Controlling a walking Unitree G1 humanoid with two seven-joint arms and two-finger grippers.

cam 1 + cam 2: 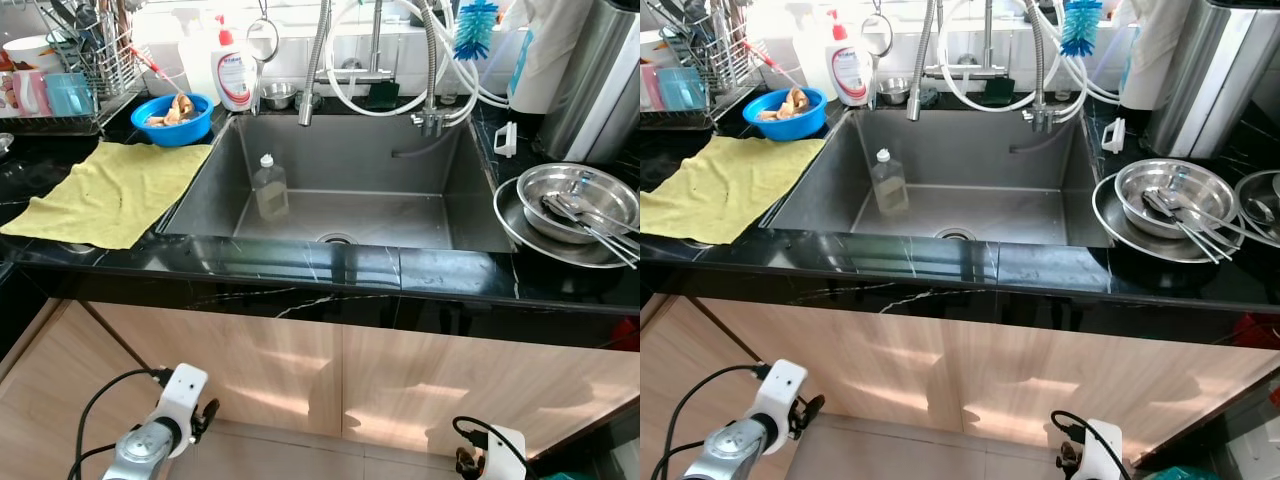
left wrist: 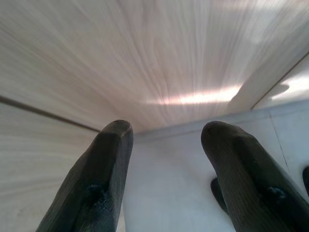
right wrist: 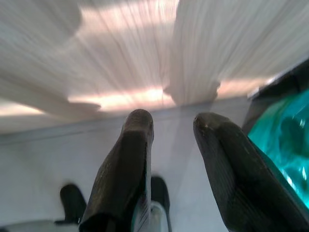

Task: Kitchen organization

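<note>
A steel sink (image 1: 350, 150) is set in a black marble counter (image 1: 300, 265). A clear plastic bottle (image 1: 269, 187) stands inside the sink at its left. Left of the sink lie a yellow cloth (image 1: 105, 190) and a blue bowl (image 1: 172, 118) with food scraps. A white soap bottle (image 1: 233, 72) stands behind them. To the right, steel bowls (image 1: 570, 205) hold utensils. Both arms hang low before the cabinet doors. My left gripper (image 2: 166, 133) is open and holds nothing. My right gripper (image 3: 174, 121) is open too, also holding nothing.
A dish rack (image 1: 75, 70) with mugs and utensils stands at the back left. Faucet hoses (image 1: 430, 60) and a blue brush (image 1: 476, 25) hang over the sink's back. Wooden cabinet doors (image 1: 330, 380) face me under the counter. A steel canister (image 1: 600, 80) stands at the far right.
</note>
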